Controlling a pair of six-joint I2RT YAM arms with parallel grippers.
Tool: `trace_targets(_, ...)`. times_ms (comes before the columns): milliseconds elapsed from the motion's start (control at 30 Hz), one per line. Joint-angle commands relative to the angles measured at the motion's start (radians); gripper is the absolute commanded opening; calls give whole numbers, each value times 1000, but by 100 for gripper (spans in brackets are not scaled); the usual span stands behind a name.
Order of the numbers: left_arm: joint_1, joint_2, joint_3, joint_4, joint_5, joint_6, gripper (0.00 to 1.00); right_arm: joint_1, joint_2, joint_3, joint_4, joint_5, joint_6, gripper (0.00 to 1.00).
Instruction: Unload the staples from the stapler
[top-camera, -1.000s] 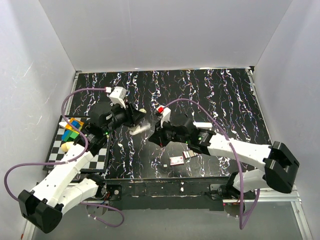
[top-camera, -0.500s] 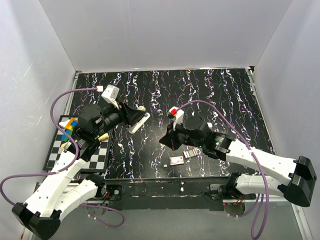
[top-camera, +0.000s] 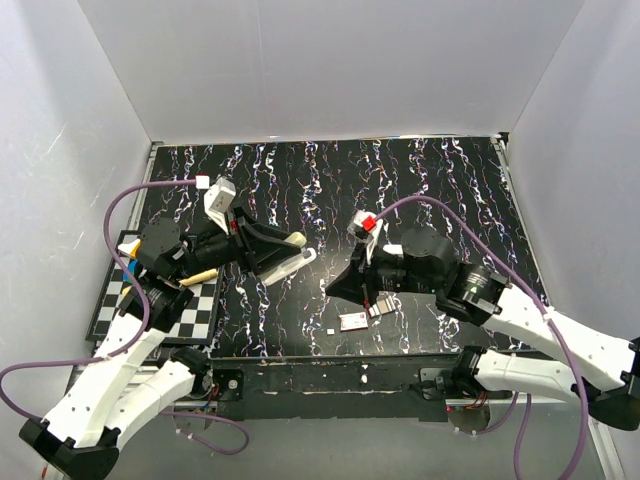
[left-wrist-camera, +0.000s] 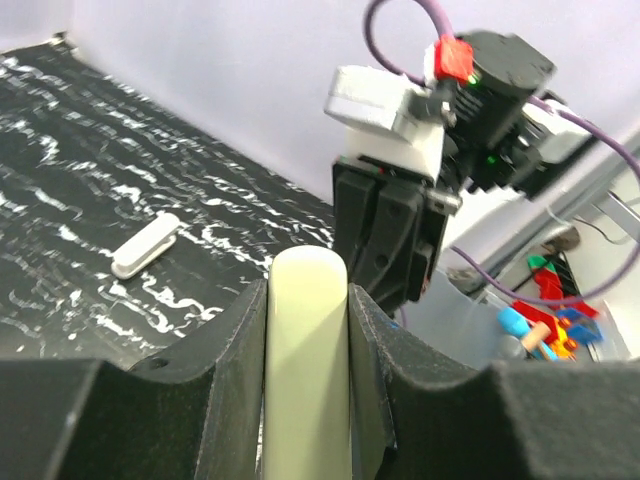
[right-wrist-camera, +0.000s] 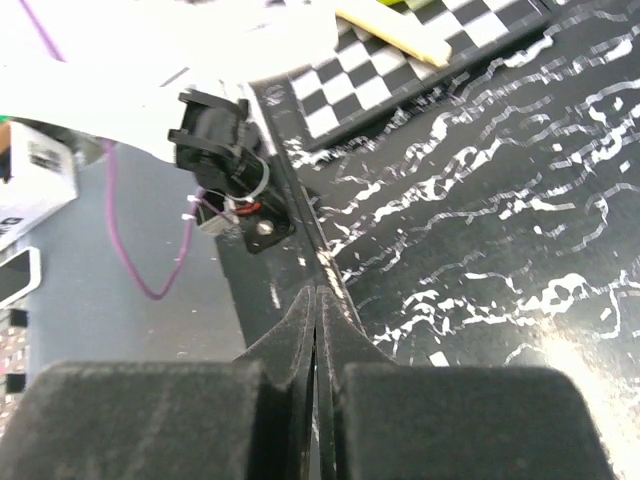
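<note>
The left gripper (top-camera: 268, 248) is clamped on the cream plastic stapler (left-wrist-camera: 307, 370), right of the checkered black-and-white board (top-camera: 205, 315). Further right of it, the right gripper (top-camera: 336, 288) has its 2 jaws together

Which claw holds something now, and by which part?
The left claw grips the cream stapler by its sides; the right claw is shut on nothing visible.

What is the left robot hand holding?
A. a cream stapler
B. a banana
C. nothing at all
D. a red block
A: the left gripper is clamped on the cream stapler, which its wrist camera shows pinched snugly on both sides.
</note>
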Motion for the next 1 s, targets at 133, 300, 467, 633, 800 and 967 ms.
trace_targets(133,3,-22,-33,188,205,-77,0,4,6,174,-4,-170,-24,1)
trace_targets(300,3,-23,-39,219,251,-92,0,4,63,254,7,-202,-32,1)
trace_targets(467,3,-16,-52,260,302,-120,0,6,126,324,12,-227,-44,1)
trace_targets(633,0,-11,-62,286,345,-138,0,10,164,372,28,-239,-55,1)
trace_targets(800,-23,3,-87,294,382,-132,0,12,192,453,9,-238,-78,1)
trace_targets(967,-75,10,-104,309,421,-129,0,12,233,557,-36,-236,-119,1)
